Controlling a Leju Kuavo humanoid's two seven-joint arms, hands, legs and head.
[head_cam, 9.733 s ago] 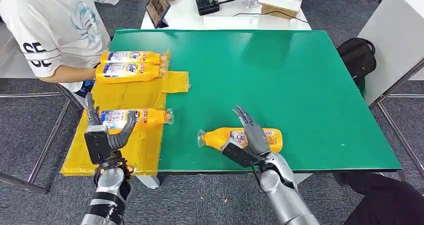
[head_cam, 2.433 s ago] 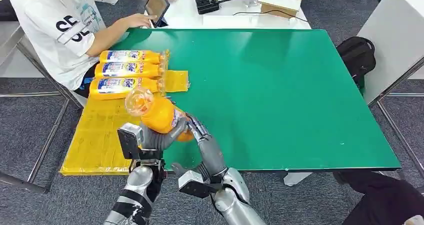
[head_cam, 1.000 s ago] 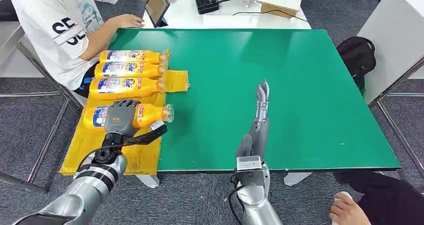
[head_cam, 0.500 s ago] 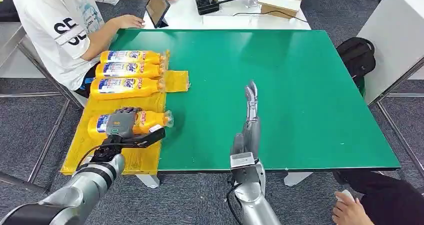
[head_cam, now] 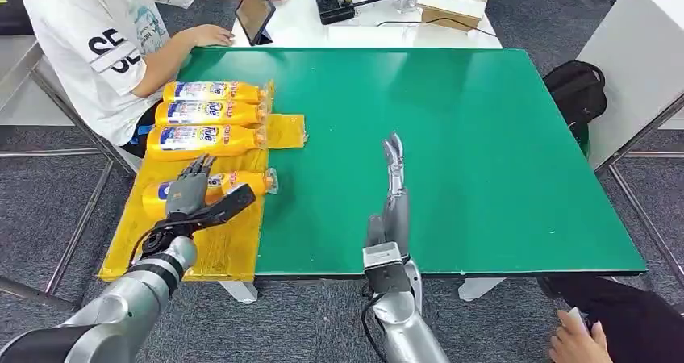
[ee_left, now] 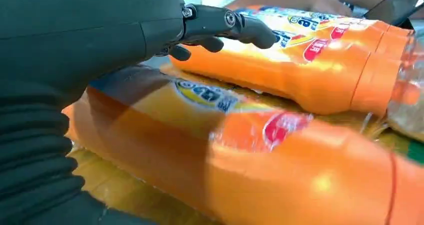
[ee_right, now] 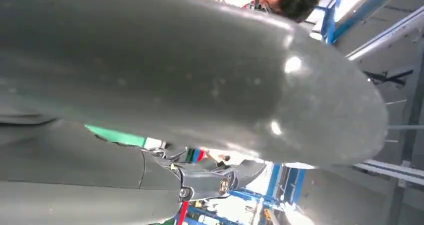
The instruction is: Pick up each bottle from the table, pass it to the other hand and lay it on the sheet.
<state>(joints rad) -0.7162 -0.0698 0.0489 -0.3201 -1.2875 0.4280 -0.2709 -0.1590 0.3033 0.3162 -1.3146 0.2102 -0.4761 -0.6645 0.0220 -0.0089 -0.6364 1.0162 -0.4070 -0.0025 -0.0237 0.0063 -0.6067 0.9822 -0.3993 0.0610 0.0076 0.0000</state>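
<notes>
1. We see four orange bottles lying side by side on the yellow sheet (head_cam: 202,246) at the green bench's (head_cam: 484,137) left edge.
2. Left robot hand (head_cam: 187,192): released, fingers spread just over the nearest bottle (head_cam: 242,183), gripping nothing.
3. Right robot hand (head_cam: 394,187): released, fingers straight, above bare bench, well apart from the bottles.
4. A person (head_cam: 105,40) sits beside the sheet.
</notes>
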